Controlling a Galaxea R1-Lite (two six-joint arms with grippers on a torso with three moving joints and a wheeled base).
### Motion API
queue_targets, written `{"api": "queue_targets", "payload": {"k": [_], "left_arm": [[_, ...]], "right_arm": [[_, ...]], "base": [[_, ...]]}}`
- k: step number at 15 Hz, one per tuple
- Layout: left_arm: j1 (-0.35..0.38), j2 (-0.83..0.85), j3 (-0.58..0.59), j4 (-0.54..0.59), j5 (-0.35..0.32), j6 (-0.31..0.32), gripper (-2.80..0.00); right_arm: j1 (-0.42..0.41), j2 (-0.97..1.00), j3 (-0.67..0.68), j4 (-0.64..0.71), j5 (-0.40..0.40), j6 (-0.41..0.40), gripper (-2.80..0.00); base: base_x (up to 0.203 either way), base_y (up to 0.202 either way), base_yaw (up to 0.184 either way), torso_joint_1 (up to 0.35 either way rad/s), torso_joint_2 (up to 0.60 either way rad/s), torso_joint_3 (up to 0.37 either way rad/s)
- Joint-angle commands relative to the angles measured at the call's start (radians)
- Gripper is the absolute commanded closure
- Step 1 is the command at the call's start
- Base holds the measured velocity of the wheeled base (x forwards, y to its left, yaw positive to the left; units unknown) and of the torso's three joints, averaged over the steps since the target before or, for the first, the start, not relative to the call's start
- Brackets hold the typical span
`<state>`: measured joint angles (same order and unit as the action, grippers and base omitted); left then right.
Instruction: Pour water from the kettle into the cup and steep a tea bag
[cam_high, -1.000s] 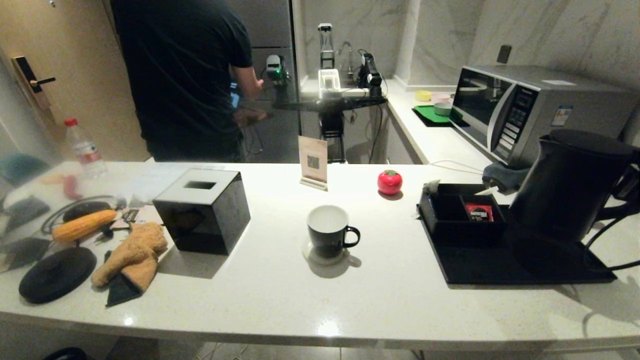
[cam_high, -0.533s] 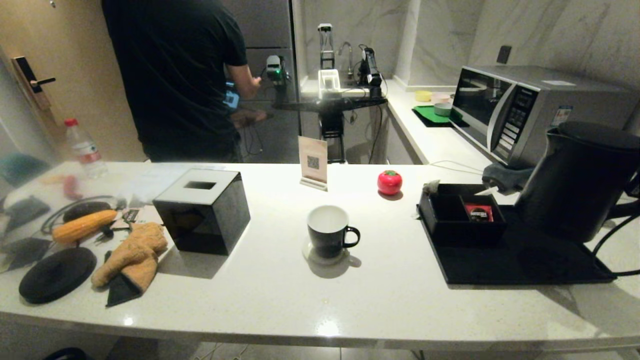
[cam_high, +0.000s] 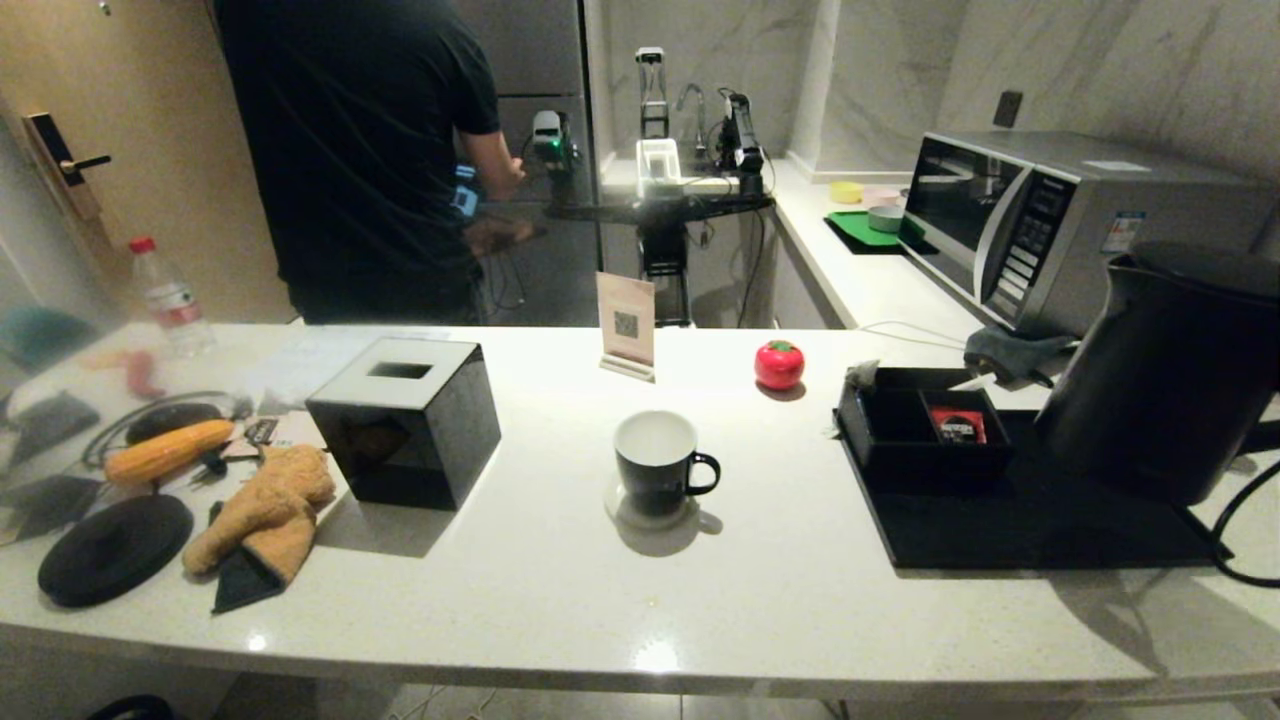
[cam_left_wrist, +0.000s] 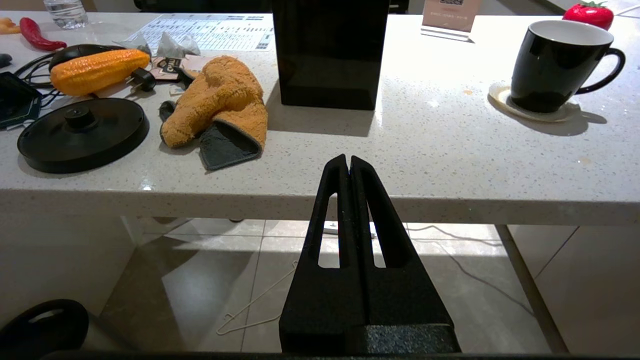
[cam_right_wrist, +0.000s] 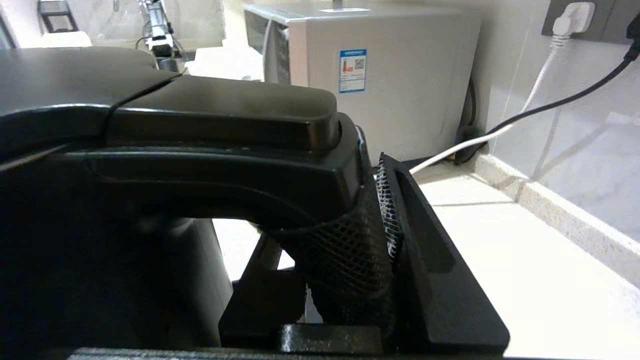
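The matte black kettle (cam_high: 1170, 370) hangs just above the black tray (cam_high: 1000, 535) at the counter's far right. My right gripper (cam_right_wrist: 345, 225) is shut on its mesh-wrapped handle (cam_right_wrist: 340, 255), below the lid (cam_right_wrist: 150, 105). The black cup (cam_high: 660, 462) stands upright on a pale coaster at mid counter, handle to the right; its white inside (cam_left_wrist: 570, 32) shows no water. A small pale bag (cam_high: 862, 374), seemingly the tea bag, lies at the organizer's far left corner. My left gripper (cam_left_wrist: 349, 160) is shut on nothing, parked below the counter's front edge.
A black tissue box (cam_high: 405, 420) stands left of the cup. The black organizer (cam_high: 925, 435) holds a red sachet (cam_high: 958, 425). Also here are a red tomato (cam_high: 779, 363), a card sign (cam_high: 626, 325), a microwave (cam_high: 1050, 220), the kettle base (cam_high: 113, 548), an orange mitt (cam_high: 265, 510) and a person (cam_high: 370, 150).
The kettle has come up off the tray and shifted right, towards the frame's edge, in my right gripper. The cup and the left arm have not moved.
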<state>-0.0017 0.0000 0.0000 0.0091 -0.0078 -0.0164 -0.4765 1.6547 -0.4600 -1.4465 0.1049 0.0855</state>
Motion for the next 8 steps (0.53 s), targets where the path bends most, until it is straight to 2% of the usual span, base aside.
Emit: {"api": "queue_targets", "payload": {"k": [1, 8], "left_arm": [[0.0, 0.0, 0.0, 0.0, 0.0, 0.0, 0.0], [0.0, 0.0, 0.0, 0.0, 0.0, 0.0, 0.0]], "right_arm": [[0.019, -0.072, 0.034, 0.014, 0.002, 0.002, 0.0], [0.179, -0.2, 0.088, 0.131, -0.005, -0.003, 0.0]], "base": [[0.0, 0.0, 0.0, 0.0, 0.0, 0.0], [0.0, 0.0, 0.0, 0.0, 0.0, 0.0]]}}
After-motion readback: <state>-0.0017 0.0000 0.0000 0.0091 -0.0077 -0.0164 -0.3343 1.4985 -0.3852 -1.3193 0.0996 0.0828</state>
